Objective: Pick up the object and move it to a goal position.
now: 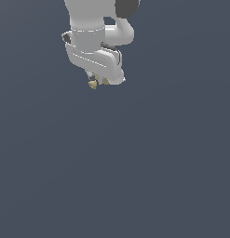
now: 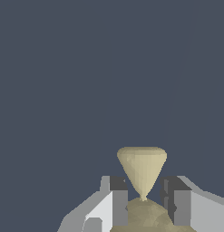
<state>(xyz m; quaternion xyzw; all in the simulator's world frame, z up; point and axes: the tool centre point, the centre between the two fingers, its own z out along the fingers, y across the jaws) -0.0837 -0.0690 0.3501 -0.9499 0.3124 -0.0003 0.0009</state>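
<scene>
The object [image 2: 142,167] is a small pale yellow-tan piece, two lobes joined at a narrow waist. It sits between the two dark-padded fingers [image 2: 119,199] of my gripper [image 2: 144,201], which is shut on its nearer lobe, while the cone-shaped lobe sticks out past the fingertips. In the exterior view the object [image 1: 93,84] shows as two small tan bits poking out under the white hand, with my gripper [image 1: 98,80] near the top of the picture, left of centre. The fingers are mostly hidden by the hand there.
A flat, uniform dark blue-grey surface [image 1: 135,162] fills both views. The white arm and wrist [image 1: 95,42] reach in from the top of the exterior view. No other objects or markers show.
</scene>
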